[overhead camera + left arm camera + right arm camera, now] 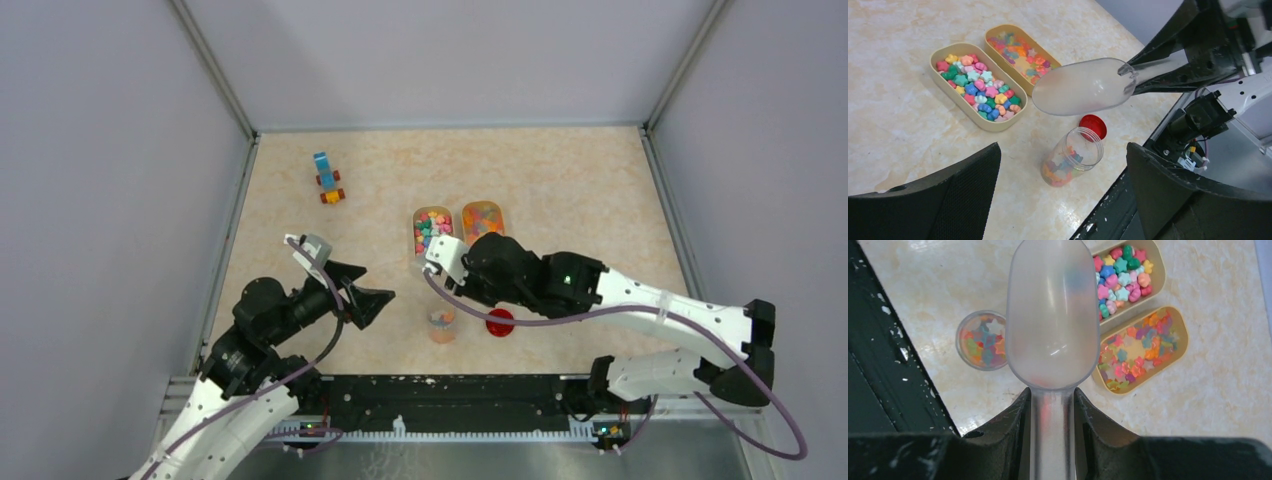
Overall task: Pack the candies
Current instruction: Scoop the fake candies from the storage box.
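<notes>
Frosted plastic scoop [1053, 315] is in the right gripper [1052, 405], jaws half closed and pinching its handle. The bowl is tilted tip-down and looks empty, above the table [560, 180] between the jar [1070, 160] and the two beige trays [935, 70]. My read: candies [980, 87] are too small to pinch, hence the scoop.

Most candies are in the trays, side by side mid-table. Some are in the open jar by the near edge. The red lid [1093, 125] lies just beside the jar, off so the scoop can pour.

Left gripper [362, 287] has jaws spread wide, holding nothing, left of the jar and apart from it. Probably placed to steady it.
</notes>
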`<action>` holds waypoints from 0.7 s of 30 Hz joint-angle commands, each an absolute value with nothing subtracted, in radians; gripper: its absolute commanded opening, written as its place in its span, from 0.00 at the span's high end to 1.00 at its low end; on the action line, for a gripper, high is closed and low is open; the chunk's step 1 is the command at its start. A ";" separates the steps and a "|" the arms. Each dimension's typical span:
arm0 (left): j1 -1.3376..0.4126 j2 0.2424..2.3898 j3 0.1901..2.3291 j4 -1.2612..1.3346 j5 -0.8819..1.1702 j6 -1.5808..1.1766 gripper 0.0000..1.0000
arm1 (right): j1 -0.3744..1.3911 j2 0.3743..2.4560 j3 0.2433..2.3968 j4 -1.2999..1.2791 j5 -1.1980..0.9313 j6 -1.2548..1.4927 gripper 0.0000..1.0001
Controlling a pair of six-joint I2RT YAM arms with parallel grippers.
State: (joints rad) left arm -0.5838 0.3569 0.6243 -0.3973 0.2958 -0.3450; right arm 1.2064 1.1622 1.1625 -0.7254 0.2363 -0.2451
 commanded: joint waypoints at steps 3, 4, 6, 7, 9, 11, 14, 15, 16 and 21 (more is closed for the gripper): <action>-0.579 0.328 0.633 -0.386 0.252 -0.347 0.01 | 1.109 1.277 1.318 -0.813 0.223 -0.178 1.00; -0.578 0.328 0.633 -0.384 0.257 -0.347 0.01 | 1.096 1.302 1.341 -0.832 0.221 -0.166 1.00; -0.579 0.328 0.633 -0.383 0.270 -0.345 0.01 | 1.062 1.345 1.390 -0.871 0.212 -0.139 1.00; -0.580 0.328 0.633 -0.382 0.276 -0.345 0.01 | 1.046 1.378 1.414 -0.898 0.205 -0.129 1.00; -0.579 0.328 0.632 -0.381 0.281 -0.344 0.01 | 1.023 1.427 1.466 -0.944 0.195 -0.110 1.00; -0.579 0.328 0.631 -0.378 0.287 -0.343 0.01 | 0.998 1.488 1.524 -1.004 0.188 -0.076 1.00; -0.580 0.328 0.632 -0.377 0.296 -0.342 0.01 | 0.951 1.573 1.621 -1.090 0.135 -0.027 1.00; -0.578 0.329 0.632 -0.376 0.300 -0.342 0.01 | 0.944 1.595 1.636 -1.105 0.122 -0.021 1.00; -0.577 0.328 0.631 -0.375 0.305 -0.342 0.01 | 0.938 1.613 1.650 -1.118 0.111 -0.012 1.00; -0.577 0.328 0.628 -0.370 0.322 -0.340 0.01 | 0.899 1.732 1.737 -1.220 0.080 0.070 1.00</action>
